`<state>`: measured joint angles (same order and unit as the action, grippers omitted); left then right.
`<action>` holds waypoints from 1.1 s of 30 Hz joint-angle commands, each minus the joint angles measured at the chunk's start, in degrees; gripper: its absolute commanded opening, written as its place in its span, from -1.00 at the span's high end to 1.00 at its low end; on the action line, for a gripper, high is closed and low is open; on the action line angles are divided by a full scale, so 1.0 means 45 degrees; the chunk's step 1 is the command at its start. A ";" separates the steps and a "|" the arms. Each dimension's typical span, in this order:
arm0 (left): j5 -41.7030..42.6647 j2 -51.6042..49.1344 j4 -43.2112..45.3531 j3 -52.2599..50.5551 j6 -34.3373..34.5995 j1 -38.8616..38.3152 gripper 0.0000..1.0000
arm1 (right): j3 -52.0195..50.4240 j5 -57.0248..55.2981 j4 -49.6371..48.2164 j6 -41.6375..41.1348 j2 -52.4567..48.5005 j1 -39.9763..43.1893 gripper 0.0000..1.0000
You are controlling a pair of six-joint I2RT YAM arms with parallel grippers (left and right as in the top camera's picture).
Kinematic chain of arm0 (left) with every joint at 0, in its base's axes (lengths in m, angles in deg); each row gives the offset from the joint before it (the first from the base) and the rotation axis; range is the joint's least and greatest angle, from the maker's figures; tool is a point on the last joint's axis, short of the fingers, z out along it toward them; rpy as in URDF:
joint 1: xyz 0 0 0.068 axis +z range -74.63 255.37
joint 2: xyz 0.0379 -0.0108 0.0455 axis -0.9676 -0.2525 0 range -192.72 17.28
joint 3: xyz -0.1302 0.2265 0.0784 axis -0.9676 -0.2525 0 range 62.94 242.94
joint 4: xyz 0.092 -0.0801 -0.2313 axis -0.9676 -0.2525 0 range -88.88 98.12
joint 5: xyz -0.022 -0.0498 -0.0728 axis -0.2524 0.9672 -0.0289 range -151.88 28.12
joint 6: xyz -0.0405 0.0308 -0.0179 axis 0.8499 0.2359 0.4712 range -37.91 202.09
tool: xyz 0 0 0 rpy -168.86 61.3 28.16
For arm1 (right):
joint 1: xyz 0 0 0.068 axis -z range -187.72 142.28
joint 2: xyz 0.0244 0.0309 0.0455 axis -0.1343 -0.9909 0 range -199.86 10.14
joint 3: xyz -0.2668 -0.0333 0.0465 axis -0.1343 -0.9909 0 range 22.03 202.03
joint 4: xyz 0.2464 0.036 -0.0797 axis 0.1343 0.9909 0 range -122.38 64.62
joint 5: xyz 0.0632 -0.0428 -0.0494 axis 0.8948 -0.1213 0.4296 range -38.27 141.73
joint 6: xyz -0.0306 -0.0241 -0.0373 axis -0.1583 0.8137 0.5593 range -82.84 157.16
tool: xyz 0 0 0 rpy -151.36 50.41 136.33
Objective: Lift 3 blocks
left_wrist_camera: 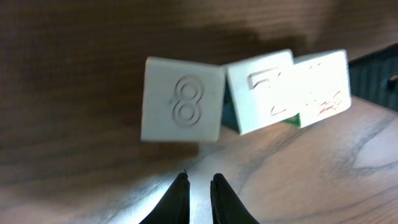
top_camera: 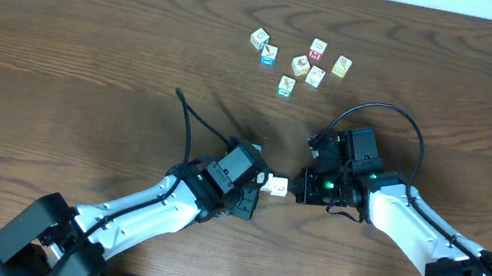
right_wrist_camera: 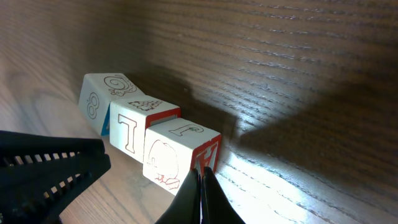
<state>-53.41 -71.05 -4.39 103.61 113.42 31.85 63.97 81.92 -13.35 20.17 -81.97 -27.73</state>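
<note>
Three pale cubes lie in a tight row between my two grippers, at the table's middle in the overhead view point(top_camera: 275, 186). In the right wrist view they are the "8" block point(right_wrist_camera: 99, 93), a "T" block point(right_wrist_camera: 132, 129) and an end block point(right_wrist_camera: 171, 155) with a red side. My right gripper point(right_wrist_camera: 200, 172) is shut, its tips against that red side. The left wrist view shows the "8" block point(left_wrist_camera: 181, 99) and the other two blocks point(left_wrist_camera: 261, 90) point(left_wrist_camera: 320, 84). My left gripper point(left_wrist_camera: 199, 178) points at the "8" face, a little short of it, jaws nearly together with nothing between. The row rests on the table.
Several more small cubes point(top_camera: 301, 64) with coloured faces are scattered on the wooden table point(top_camera: 89, 49) at the back centre. A black cable point(top_camera: 189, 128) loops off the left arm and another point(top_camera: 401, 120) arcs over the right arm.
</note>
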 commanded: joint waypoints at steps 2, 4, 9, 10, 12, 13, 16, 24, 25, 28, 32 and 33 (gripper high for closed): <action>0.0015 -0.0087 -0.0442 -0.0087 0.0063 -0.0015 0.72 | 0.0073 0.0024 0.0024 -0.0151 -0.0034 -0.0160 0.97; 0.0024 -0.0087 -0.0505 -0.0087 0.0063 -0.0015 0.73 | 0.0073 0.0015 0.0194 -0.0325 -0.0034 -0.0160 0.97; 0.0005 -0.0073 -0.0515 -0.0087 0.0058 -0.0015 0.72 | 0.0068 0.0019 0.0408 -0.0515 -0.0034 -0.0165 0.98; -0.0024 -0.0058 -0.0529 -0.0087 0.0058 -0.0015 0.72 | 0.0068 0.0019 0.0442 -0.0529 -0.0034 -0.0175 0.97; -0.0029 -0.0010 -0.0534 -0.0087 0.0053 -0.0010 0.71 | 0.0073 0.0029 0.0476 -0.0724 -0.0034 -0.0253 0.97; -0.0024 0.0015 -0.0534 -0.0087 0.0053 -0.0010 0.73 | 0.0073 0.0029 0.0471 -0.0826 -0.0034 -0.0325 0.98; -0.0039 0.0039 -0.0534 -0.0083 0.0000 -0.0010 0.72 | 0.0073 0.0068 0.0379 -0.0996 -0.0034 -0.0549 0.97; -0.0131 0.0039 -0.0719 -0.0083 -0.0112 -0.0010 0.72 | 0.0068 -0.0034 0.0151 -0.1078 -0.0034 -0.0767 0.97; -0.0146 0.0039 -0.0733 -0.0083 -0.0151 -0.0010 0.72 | 0.0073 -0.0049 0.0146 -0.1078 -0.0034 -0.0767 0.98; -0.0277 0.0087 -0.0816 -0.0083 -0.0185 -0.0010 0.72 | 0.0073 -0.0253 0.0160 -0.1083 -0.0034 -0.0695 0.97; -0.0549 0.0573 -0.1146 -0.0005 -0.0437 0.0005 0.72 | 0.0073 -0.0418 0.0345 -0.1083 -0.0034 -0.0622 0.98; -0.0835 0.0835 -0.1462 0.0087 -0.0627 0.0029 0.72 | 0.0073 -0.0423 0.0364 -0.1083 -0.0034 -0.0622 0.97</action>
<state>-54.13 -70.46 -9.35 103.61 112.98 31.85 63.97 80.76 -12.00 15.93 -81.97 -30.81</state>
